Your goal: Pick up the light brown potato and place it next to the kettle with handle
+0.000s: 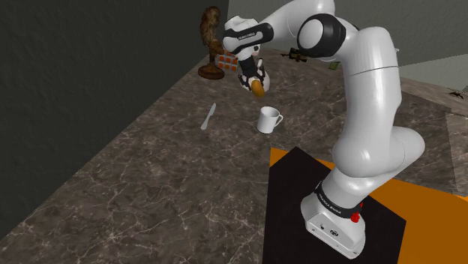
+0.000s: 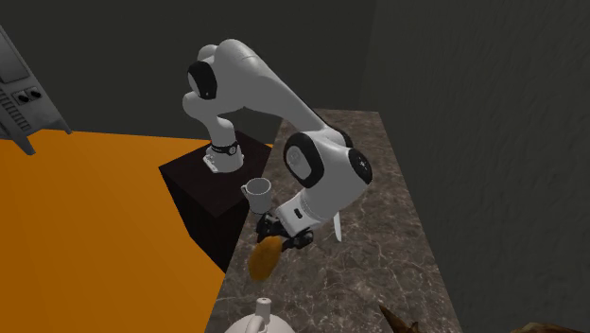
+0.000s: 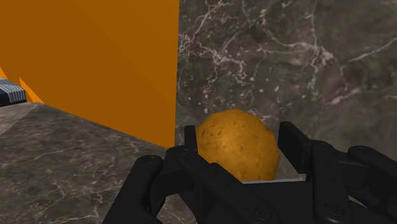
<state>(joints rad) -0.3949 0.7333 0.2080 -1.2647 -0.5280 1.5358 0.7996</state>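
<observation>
Pincer (image 3: 240, 141) clamps orange-brown potato (image 3: 236, 149) across its widest part, held clear above marble worktop (image 3: 286, 51). Likely firm, light, rounded, may roll in grip; mid-girth hold looks sound. White kettle (image 2: 257, 322) at 6 o'clock from potato, second exterior view.

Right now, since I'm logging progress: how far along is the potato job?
Done: the pick-up. The end effector is shut on the potato and holds it off the counter. In hand: the carry, with the kettle close by in the second exterior view. Left: setting the potato down beside the kettle and letting go.
</observation>
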